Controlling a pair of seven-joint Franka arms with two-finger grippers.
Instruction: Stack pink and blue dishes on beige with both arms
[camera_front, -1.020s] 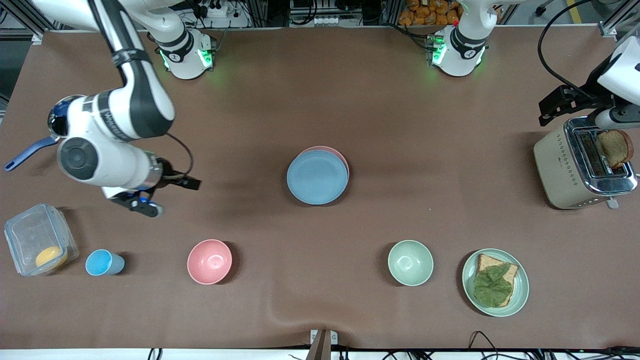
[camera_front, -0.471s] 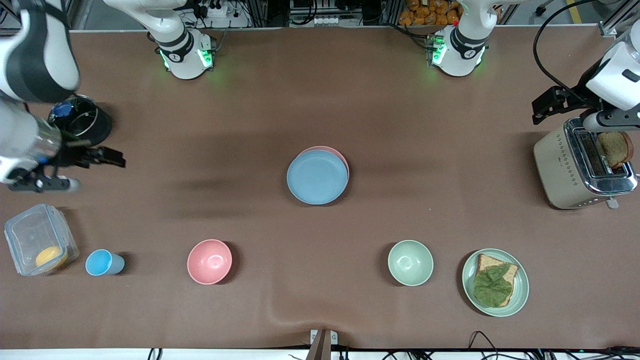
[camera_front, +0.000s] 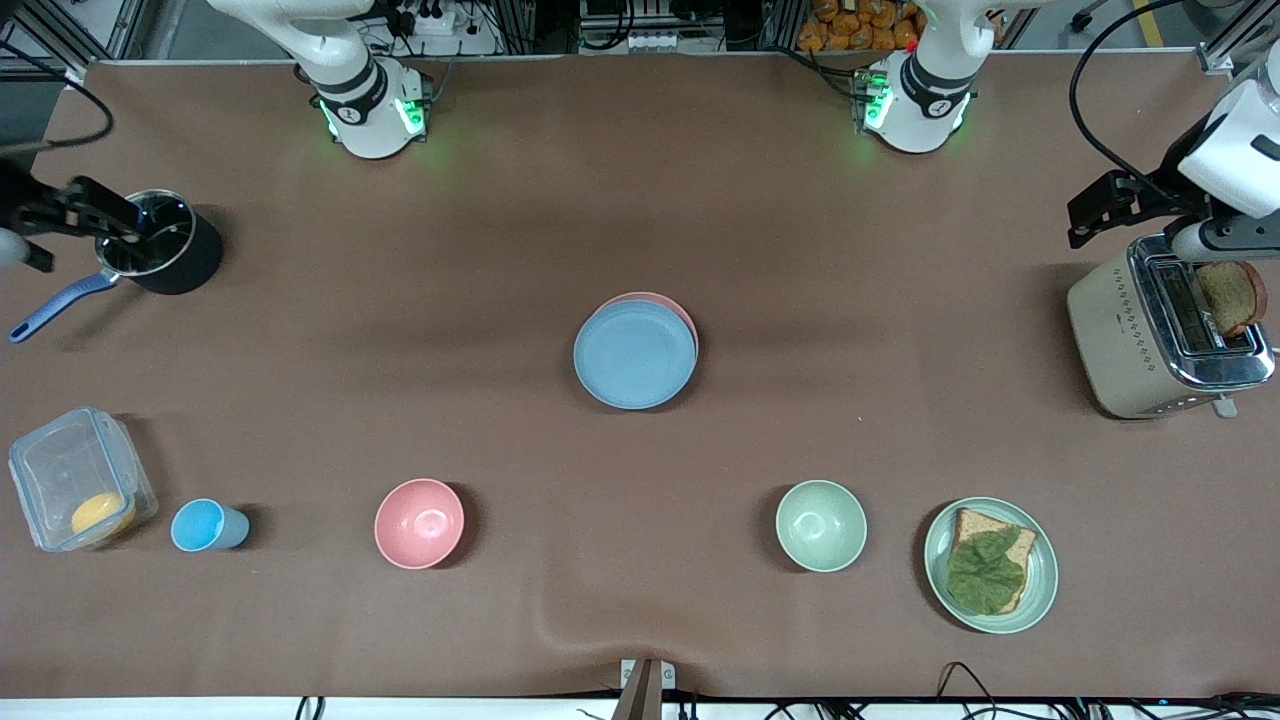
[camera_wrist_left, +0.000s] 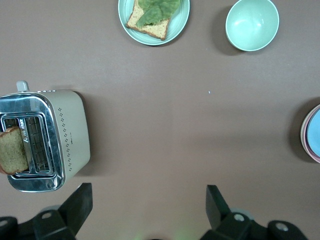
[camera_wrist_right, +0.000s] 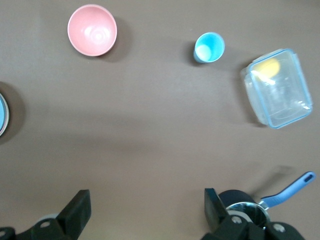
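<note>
The blue plate (camera_front: 634, 354) lies on the pink plate (camera_front: 672, 305) at the middle of the table (camera_front: 640, 200), the pink rim showing only as a crescent toward one o'clock of the blue in the front view; no beige plate can be made out under them. From the stack, the pink bowl (camera_front: 419, 523) sits at about seven o'clock, the green bowl (camera_front: 821, 525) at five o'clock, and the green plate with bread and a leaf (camera_front: 990, 565) just beside that bowl. The left gripper (camera_wrist_left: 147, 200) hangs over the toaster (camera_front: 1165, 335) at the left arm's end, fingers spread wide and empty. The right gripper (camera_wrist_right: 145, 205) hangs over the black saucepan (camera_front: 165, 255) at the right arm's end, equally wide and empty.
</note>
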